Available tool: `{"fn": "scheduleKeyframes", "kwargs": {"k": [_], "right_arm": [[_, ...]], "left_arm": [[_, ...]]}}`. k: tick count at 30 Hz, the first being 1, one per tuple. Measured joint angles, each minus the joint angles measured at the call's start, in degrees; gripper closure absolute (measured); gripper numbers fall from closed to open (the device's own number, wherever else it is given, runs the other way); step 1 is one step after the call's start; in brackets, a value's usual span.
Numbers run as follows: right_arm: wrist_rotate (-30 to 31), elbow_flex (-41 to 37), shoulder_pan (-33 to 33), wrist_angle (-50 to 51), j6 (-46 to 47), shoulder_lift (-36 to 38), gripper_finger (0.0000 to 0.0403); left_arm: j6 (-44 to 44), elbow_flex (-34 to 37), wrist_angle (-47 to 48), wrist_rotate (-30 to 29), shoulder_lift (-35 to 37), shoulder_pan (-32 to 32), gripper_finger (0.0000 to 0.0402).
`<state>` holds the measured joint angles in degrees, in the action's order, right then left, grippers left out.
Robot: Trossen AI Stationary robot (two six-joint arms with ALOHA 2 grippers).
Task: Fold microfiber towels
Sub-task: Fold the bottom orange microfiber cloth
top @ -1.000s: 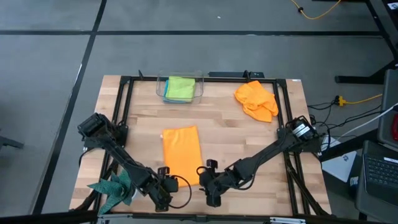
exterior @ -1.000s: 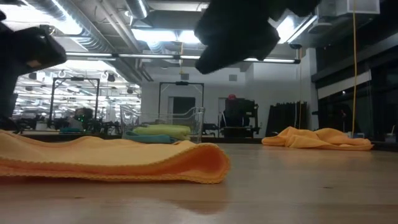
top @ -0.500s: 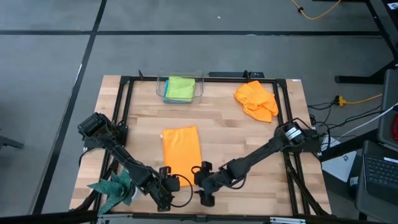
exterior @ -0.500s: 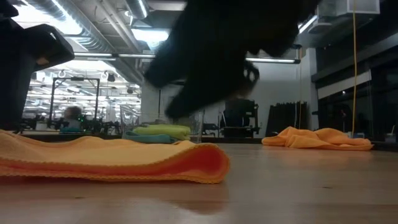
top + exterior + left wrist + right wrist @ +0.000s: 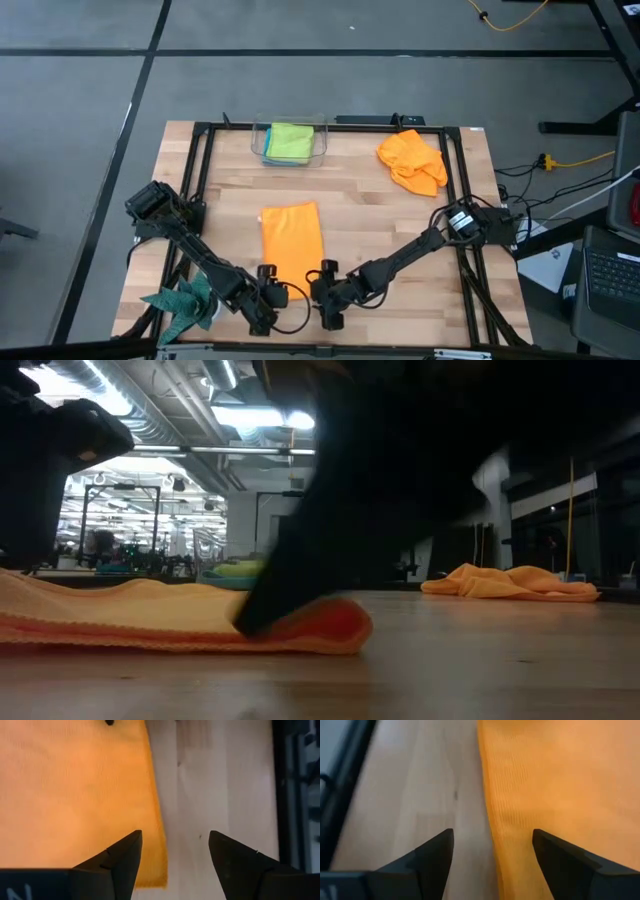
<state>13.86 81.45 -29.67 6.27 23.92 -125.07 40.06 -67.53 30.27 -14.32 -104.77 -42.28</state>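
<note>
High view — left gripper (image 5: pixel 262 296), right gripper (image 5: pixel 325 296) both spread, flanking orange towel (image 5: pixel 291 236) near edge.

High view looks straight down; low view skims the table (image 5: pixel 400 215); both wrist views, close, share the folded orange towel (image 5: pixel 292 240)

The wooden table (image 5: pixel 360 215) carried a flat orange towel (image 5: pixel 292 240) at lower centre, a crumpled orange towel (image 5: pixel 411 160) at upper right, a clear bin (image 5: pixel 290 143) at top, and a dark teal cloth (image 5: pixel 182 302) at lower left.
</note>
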Motion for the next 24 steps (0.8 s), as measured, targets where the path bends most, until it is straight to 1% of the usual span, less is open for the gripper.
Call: {"fn": "scheduleKeyframes", "kwargs": {"k": [5, 8, 10, 13, 15, 19, 24], "right_arm": [[0.44, 2.0, -0.24, -0.24, -5.37, 0.01, 0.0134], [4.1, 2.54, -0.61, 0.12, -7.9, 0.02, 0.0135], [4.95, 2.6, -0.64, 2.77, -7.6, 0.08, 0.0135], [4.7, 2.56, -0.54, 8.12, -6.2, 0.08, 0.0135], [3.94, 2.56, -0.5, 9.53, -6.33, 0.08, 0.0135], [1.07, 2.54, -0.61, 9.41, -6.69, 0.08, 0.0135], [1.2, 2.54, -1.03, 9.57, -6.64, -0.06, 0.0135]], "left_arm": [[-0.07, 0.0, 1.86, 0.14, -0.43, 0.0, 0.0176], [0.16, 0.0, 1.55, 0.5, -1.63, 0.0, 0.0176], [0.25, 0.01, 1.24, 1.77, -2.83, 0.0, 0.0176], [0.24, 0.07, -0.72, 2.88, -4.77, 0.0, 0.0176], [0.23, 0.03, -1.15, 2.61, -5.34, -0.03, 0.0176], [0.3, -0.07, -1.53, 1.39, -5.66, 0.11, 0.0176], [1.08, 0.09, -1.22, 0.87, -4.92, 0.28, 0.0176]]}}
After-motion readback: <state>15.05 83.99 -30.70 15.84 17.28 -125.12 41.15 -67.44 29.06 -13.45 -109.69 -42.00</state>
